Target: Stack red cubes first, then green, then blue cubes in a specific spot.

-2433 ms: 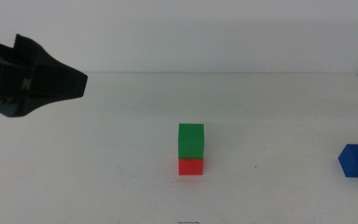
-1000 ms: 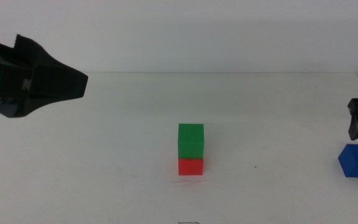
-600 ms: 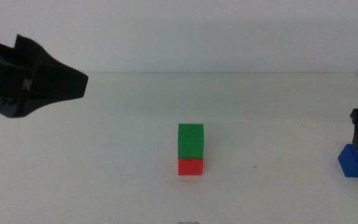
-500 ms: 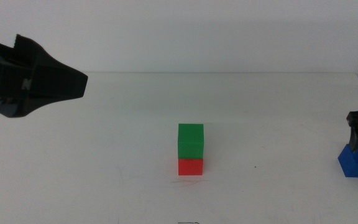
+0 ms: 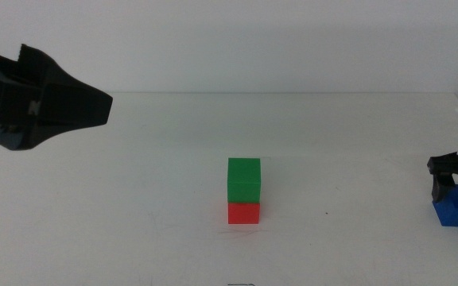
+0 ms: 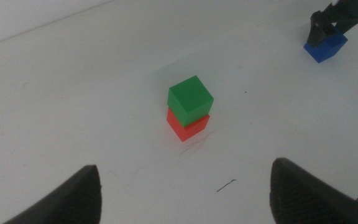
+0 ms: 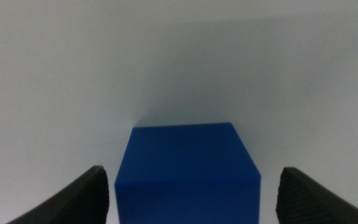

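The green cube sits on the red cube at the table's middle; both also show in the left wrist view, green cube on red cube. The blue cube lies at the right edge of the table. My right gripper is open and low over it, one jaw on each side; the right wrist view shows the blue cube between the jaws of the right gripper. My left gripper is open and empty, held high at the left.
The white tabletop runs out at its right edge just past the blue cube. A small dark mark lies on the table in front of the stack.
The right gripper came in from the right edge and dropped down over the blue cube. The left arm and the stack have not moved.
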Robot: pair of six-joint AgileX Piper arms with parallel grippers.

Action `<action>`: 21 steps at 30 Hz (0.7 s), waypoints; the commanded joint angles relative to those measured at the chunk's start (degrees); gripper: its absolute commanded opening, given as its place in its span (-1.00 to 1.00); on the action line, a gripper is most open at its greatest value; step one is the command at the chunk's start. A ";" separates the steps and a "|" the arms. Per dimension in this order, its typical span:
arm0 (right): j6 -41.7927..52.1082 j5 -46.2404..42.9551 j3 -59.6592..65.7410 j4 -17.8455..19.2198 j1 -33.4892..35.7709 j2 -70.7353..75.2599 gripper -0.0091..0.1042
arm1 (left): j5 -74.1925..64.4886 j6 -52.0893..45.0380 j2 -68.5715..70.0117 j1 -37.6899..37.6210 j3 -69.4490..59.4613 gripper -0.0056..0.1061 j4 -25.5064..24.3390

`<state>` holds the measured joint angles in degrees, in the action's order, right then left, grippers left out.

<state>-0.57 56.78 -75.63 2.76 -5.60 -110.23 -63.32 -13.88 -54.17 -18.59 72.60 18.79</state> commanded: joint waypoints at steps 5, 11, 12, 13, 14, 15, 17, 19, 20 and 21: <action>0.57 -0.63 -1.71 1.00 -0.36 1.68 0.23 | 3.54 0.03 0.30 0.07 1.50 0.73 1.35; -0.60 1.77 -1.64 0.35 -0.22 2.05 -0.87 | 3.54 0.03 0.30 0.07 1.50 0.73 1.35; -0.60 2.39 -1.53 0.41 -0.09 2.62 -0.86 | 3.54 0.03 0.30 0.07 1.50 0.73 1.35; -0.73 2.86 -1.39 0.57 0.27 3.46 -0.86 | 3.54 0.03 0.30 0.07 1.50 0.73 1.35; -1.31 2.98 -1.00 0.77 0.63 4.90 -0.86 | 3.54 0.03 0.30 0.07 1.50 0.73 1.35; -2.03 3.36 -0.88 0.86 1.17 6.17 -0.86 | 3.54 0.03 0.30 0.07 1.50 0.73 1.35; -4.83 4.77 -0.88 1.01 2.28 9.56 -0.86 | 3.54 0.03 0.30 0.07 1.50 0.73 1.35; -8.13 6.18 -1.35 1.01 3.51 13.03 -0.86 | 3.54 0.03 0.30 0.07 1.50 0.73 1.35; -10.10 7.64 -2.14 1.01 4.38 14.48 -0.86 | 3.54 0.03 0.30 0.07 1.50 0.73 1.35; -11.86 9.35 -3.19 1.24 5.16 15.31 -0.86 | 3.54 0.03 0.30 0.07 1.50 0.73 1.35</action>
<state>-9.35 63.85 -76.27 2.93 -1.43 -99.68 -63.32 -13.88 -54.17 -18.59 72.60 18.79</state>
